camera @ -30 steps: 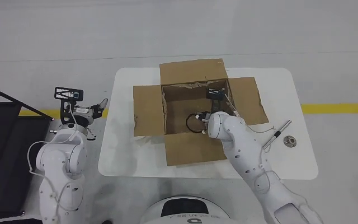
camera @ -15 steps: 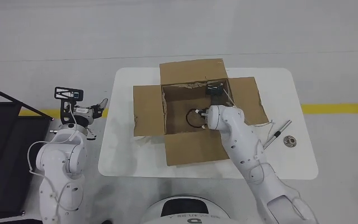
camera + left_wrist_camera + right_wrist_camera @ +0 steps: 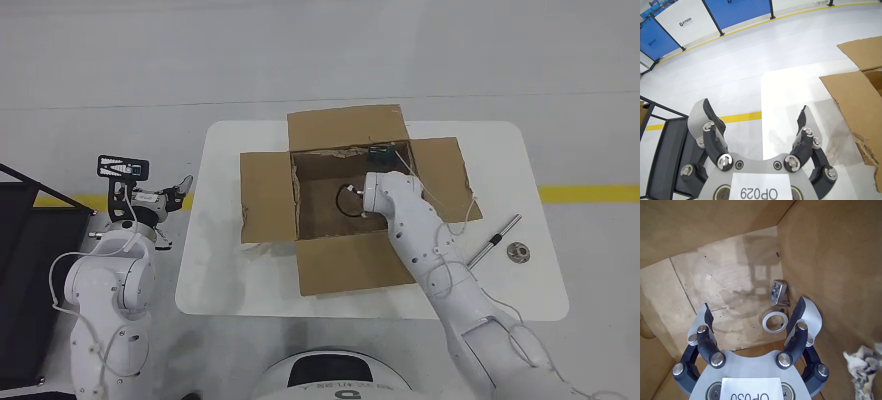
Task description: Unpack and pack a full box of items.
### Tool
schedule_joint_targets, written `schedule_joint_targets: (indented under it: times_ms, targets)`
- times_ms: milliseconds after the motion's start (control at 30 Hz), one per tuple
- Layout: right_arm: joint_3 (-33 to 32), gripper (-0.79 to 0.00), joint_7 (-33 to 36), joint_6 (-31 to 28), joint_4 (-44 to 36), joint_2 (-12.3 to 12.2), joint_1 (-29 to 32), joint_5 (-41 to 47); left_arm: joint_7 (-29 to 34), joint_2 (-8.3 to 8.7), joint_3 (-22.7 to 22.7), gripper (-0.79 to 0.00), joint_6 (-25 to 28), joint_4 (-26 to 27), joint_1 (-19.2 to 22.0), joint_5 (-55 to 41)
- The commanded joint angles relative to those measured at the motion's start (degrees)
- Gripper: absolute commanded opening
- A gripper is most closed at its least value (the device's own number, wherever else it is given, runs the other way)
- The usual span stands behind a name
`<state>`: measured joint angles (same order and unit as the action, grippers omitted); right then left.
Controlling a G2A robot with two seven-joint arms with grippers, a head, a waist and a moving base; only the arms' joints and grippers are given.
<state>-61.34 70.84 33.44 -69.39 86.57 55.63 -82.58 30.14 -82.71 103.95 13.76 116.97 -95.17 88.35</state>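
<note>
Right gripper inside the open brown cardboard box, jaws spread, empty.
A silver metal ring lies flat in the box's floor corner, below the gap, close to one finger; a grey bolted metal block leans beside it. Left gripper, open, holds nothing.

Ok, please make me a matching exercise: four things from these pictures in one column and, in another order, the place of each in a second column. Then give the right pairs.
Things
1. metal ring
2. metal block
3. metal rod
4. left gripper

Places
A. on the table, outside the cardboard box
B. off the table's side, open, holding nothing
C. standing against a wall inside the box
D. lying flat on the box floor

Pairs: 1-D, 2-C, 3-A, 4-B
</note>
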Motion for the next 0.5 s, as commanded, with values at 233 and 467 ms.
schedule_joint_targets:
  times_ms: [233, 467]
  targets:
    - [-0.09, -0.037, -1.17, -0.13, 4.05, 1.09, -1.56, 1.96, 0.01, 0.00, 0.00, 0.000, 0.00, -0.01, 0.01, 0.00]
    - [-0.05, -0.219, -3.75, -1.34, 8.10, 1.80, -2.91, 4.25, 0.01, 0.00, 0.00, 0.000, 0.00, -0.01, 0.01, 0.00]
